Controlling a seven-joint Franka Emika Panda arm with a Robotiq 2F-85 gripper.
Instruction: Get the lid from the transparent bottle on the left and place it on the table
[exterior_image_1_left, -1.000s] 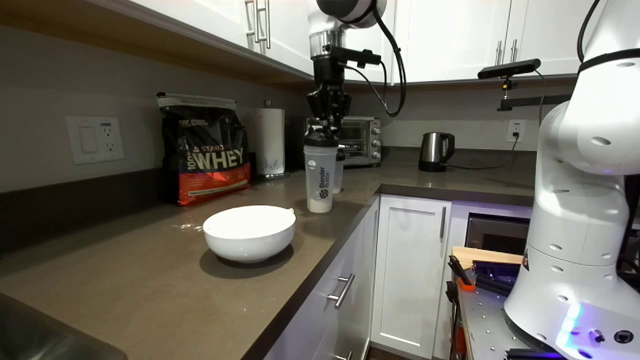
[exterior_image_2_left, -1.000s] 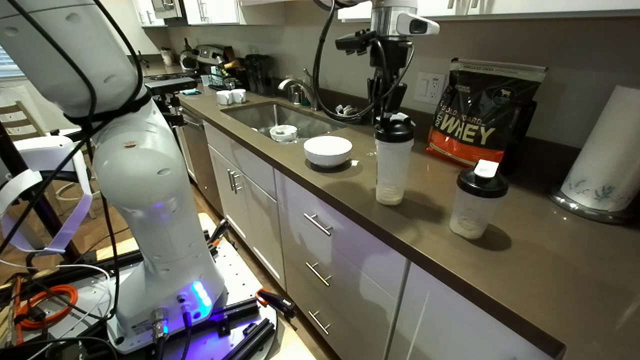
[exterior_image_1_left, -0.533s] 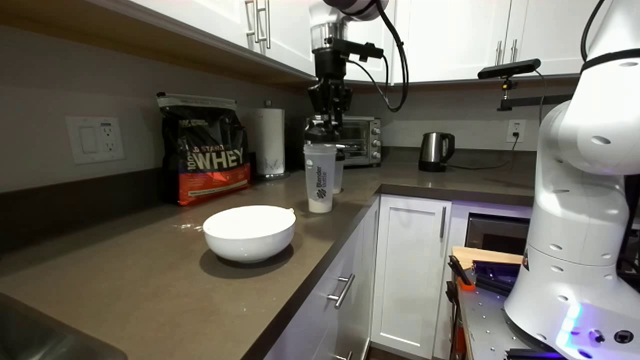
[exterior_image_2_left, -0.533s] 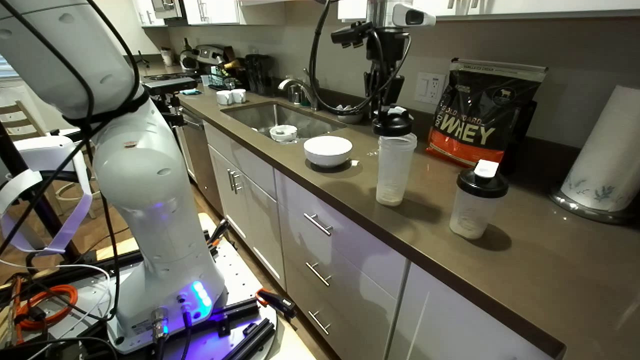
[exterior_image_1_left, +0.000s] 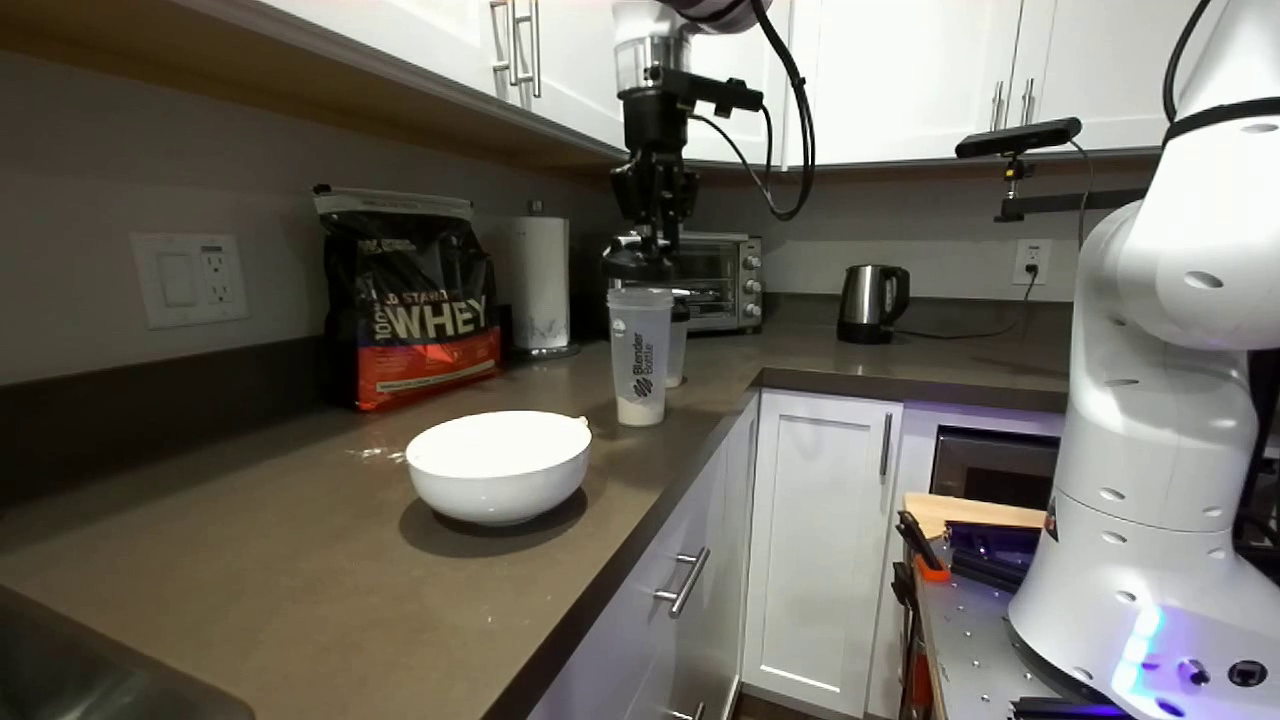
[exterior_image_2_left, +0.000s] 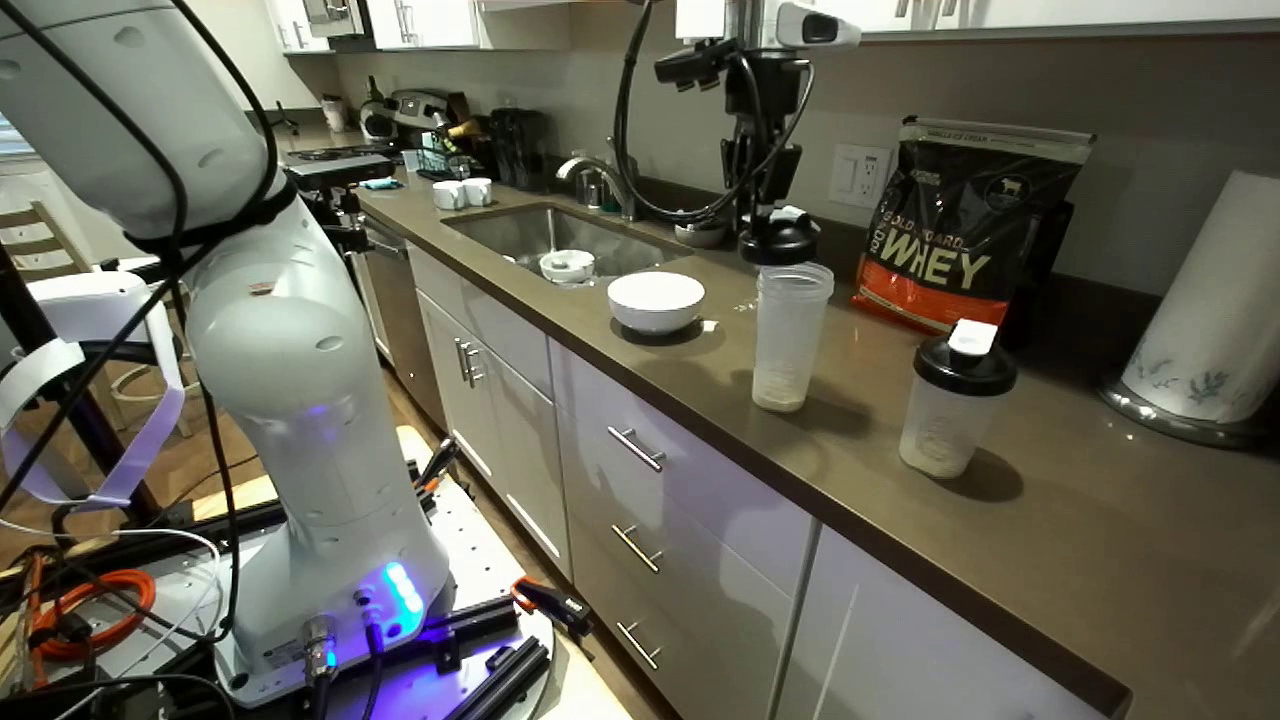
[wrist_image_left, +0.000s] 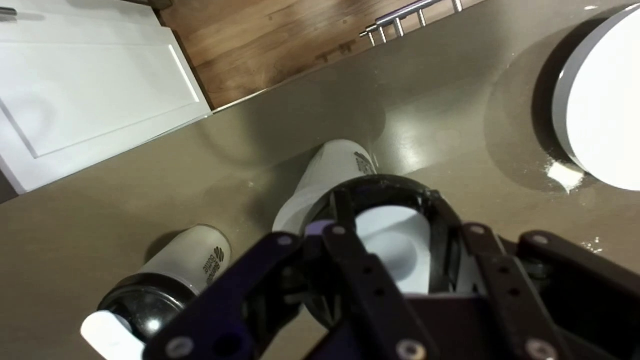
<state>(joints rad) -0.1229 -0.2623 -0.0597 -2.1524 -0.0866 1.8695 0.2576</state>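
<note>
Off-white powder (exterior_image_1_left: 640, 411) sits in the open transparent bottle (exterior_image_2_left: 792, 325), lid (exterior_image_2_left: 784, 244) held above.

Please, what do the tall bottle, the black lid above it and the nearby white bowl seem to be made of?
Tall bottle: translucent, probably plastic; pale contents show through.
Black lid: smooth, likely plastic; dark without metallic shine.
White bowl: glossy, perhaps glazed ceramic, as its smooth side reflects light; plastic also possible.

Tall clear plastic bottle (exterior_image_1_left: 639, 356): “Blender Bottle”; in an exterior view, at its two o'clock, black-and-orange pouch (exterior_image_2_left: 970, 226): “WHEY”.
</note>
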